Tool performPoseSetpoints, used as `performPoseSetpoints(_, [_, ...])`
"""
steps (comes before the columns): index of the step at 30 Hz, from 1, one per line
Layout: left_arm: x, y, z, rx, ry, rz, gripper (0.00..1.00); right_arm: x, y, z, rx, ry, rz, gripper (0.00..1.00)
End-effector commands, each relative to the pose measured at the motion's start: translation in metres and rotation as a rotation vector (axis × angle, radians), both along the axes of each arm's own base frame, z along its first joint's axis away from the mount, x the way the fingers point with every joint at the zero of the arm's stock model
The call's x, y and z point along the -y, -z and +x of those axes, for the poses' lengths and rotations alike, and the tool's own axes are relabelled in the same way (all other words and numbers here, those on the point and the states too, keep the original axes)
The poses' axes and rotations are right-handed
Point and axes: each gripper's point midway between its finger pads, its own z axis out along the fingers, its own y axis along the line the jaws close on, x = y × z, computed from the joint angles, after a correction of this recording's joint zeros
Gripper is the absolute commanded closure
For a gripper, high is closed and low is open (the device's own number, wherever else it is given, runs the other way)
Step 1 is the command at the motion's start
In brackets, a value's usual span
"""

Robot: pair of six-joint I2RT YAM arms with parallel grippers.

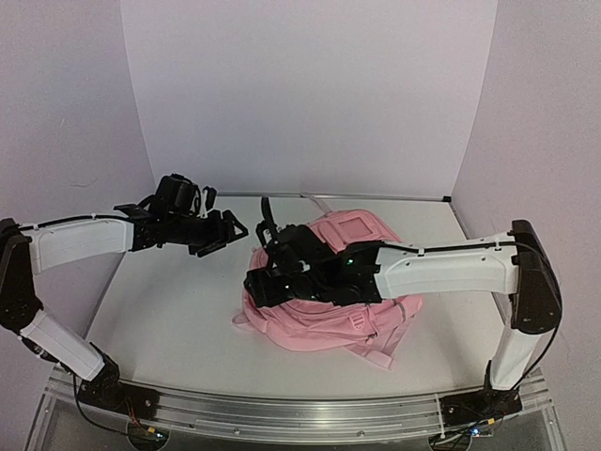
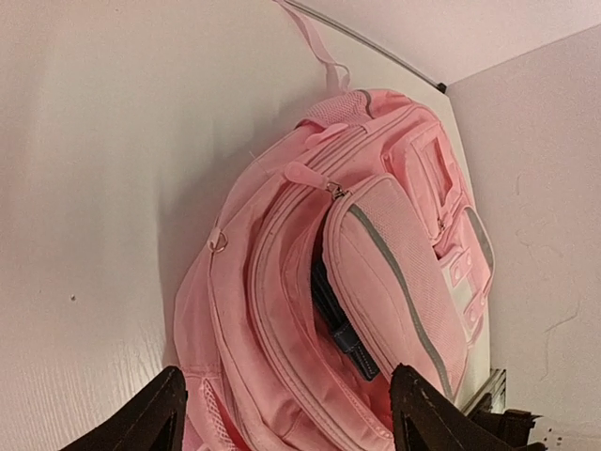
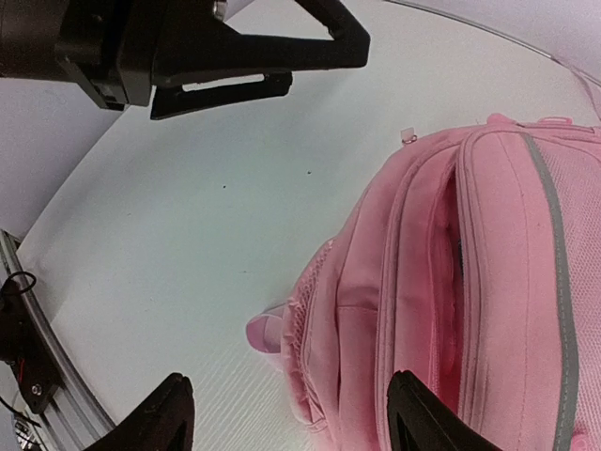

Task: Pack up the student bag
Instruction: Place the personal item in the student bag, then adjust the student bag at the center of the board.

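The student bag [image 1: 324, 324] is a large pink backpack lying flat in the middle of the white table. In the left wrist view, the student bag [image 2: 394, 254] has its main compartment unzipped, with a dark flat object [image 2: 343, 324] tucked inside. My left gripper [image 1: 225, 235] hovers to the left of the bag and is open [image 2: 286, 423], with nothing between its fingers. My right gripper [image 1: 258, 280] hangs over the bag's left edge and is also open [image 3: 291, 418] and empty. Through it I see the student bag [image 3: 488, 282] and its zip opening. The left gripper [image 3: 244, 61] also shows at the top of that view.
The white table [image 1: 169, 310] ends at a metal rail [image 1: 282, 413] along the near side, by the arm bases. Pale walls close in the back and both sides. A thin pink strap [image 2: 315, 38] trails from the bag toward the back wall.
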Motion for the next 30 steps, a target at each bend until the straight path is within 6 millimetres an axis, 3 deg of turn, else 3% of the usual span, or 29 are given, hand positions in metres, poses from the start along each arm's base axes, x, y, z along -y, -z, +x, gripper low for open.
performPoseSetpoints(1, [0.028, -0.019, 0.009, 0.072, 0.172, -0.005, 0.22, 0.031, -0.047, 0.005, 0.009, 0.102, 0.108, 0.21])
performPoseSetpoints(4, [0.052, -0.016, 0.01, 0.083, 0.331, -0.012, 0.19, 0.063, -0.049, 0.016, 0.004, 0.214, 0.108, 0.1])
performPoseSetpoints(9, [0.066, -0.003, 0.025, 0.087, 0.408, 0.058, 0.17, 0.137, -0.025, 0.053, -0.098, 0.415, 0.132, 0.08])
performPoseSetpoints(16, [0.086, 0.001, 0.03, 0.096, 0.477, 0.03, 0.12, 0.235, -0.015, 0.064, -0.152, 0.651, 0.22, 0.02])
performPoseSetpoints(20, [0.099, 0.009, 0.027, 0.095, 0.532, 0.03, 0.14, 0.283, 0.005, 0.061, -0.211, 0.747, 0.256, 0.02])
performPoseSetpoints(25, [0.104, 0.028, 0.032, 0.068, 0.537, 0.057, 0.25, 0.316, 0.027, 0.053, -0.261, 0.824, 0.278, 0.02])
performPoseSetpoints(30, [0.104, 0.049, 0.036, 0.05, 0.527, 0.105, 0.54, 0.311, 0.044, 0.051, -0.297, 0.802, 0.294, 0.18])
